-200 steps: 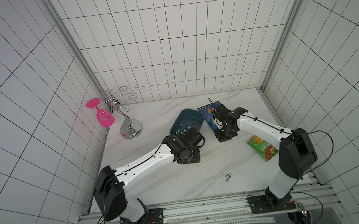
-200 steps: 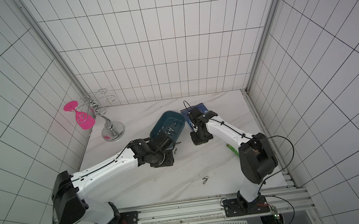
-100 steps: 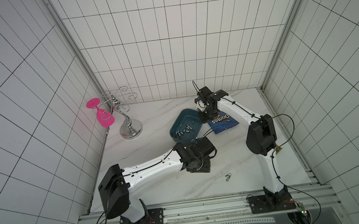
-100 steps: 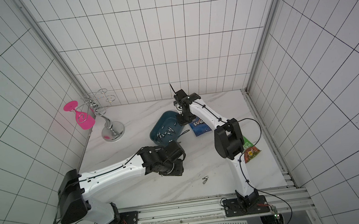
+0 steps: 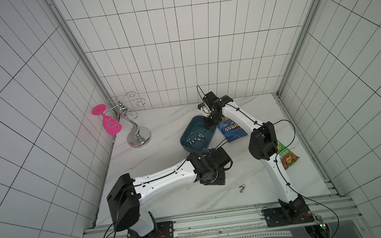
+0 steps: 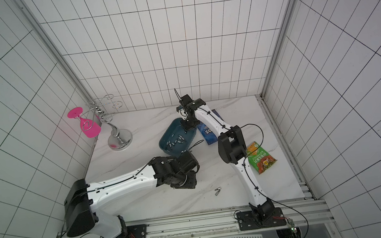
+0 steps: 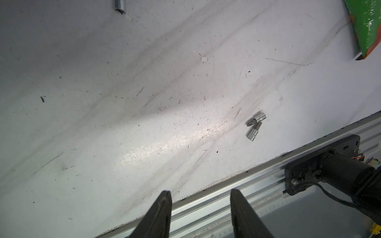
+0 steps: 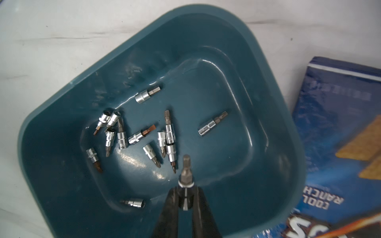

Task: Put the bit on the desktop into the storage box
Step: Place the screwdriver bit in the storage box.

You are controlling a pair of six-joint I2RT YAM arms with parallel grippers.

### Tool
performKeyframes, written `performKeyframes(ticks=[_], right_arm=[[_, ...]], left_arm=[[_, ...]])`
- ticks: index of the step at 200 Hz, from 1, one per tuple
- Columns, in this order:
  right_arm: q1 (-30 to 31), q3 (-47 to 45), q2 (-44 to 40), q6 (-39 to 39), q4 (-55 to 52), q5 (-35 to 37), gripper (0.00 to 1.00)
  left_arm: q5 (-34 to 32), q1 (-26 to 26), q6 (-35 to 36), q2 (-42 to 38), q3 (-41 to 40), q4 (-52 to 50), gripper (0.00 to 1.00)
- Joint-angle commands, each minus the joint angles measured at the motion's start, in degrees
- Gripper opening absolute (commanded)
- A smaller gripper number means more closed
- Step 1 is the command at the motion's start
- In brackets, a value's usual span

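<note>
Work cell from above: a white, marble-veined desktop (image 5: 170,208) is boxed in on 3 sides by white tiled walls (image 5: 177,64) w/ dark grout. Rear corners are trimmed by aluminium posts (image 5: 77,52); the front is edged by an aluminium rail (image 5: 222,222). Tiles are evenly lit.

Edges crop one bit (image 7: 120,7) and green bag (image 7: 366,26).

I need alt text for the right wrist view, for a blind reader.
The right gripper holds a silver bit, jaws shut on it, over the teal storage box, where many more loose bits lie. A blue chip bag lies beside the box on the white desktop.
</note>
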Motion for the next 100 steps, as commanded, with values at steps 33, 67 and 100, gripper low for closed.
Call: performKeyframes(ticks=[33,67,100], right_arm=[[1.4,2.6,4.7,-2.0,1.7,0.4,0.0],[1.7,2.7,6.2,-2.6,2.5,2.2,0.0],[2.0,2.8,7.4,-3.3,2.3,3.2,0.0]], left_arm=[[0.7,-0.7,0.2,2.0,3.0,0.7,0.5],[0.9,-0.9,0.4,3.1,3.7,0.6,0.5],[1.2,-0.9,0.5,4.2,4.3,0.6,0.5]])
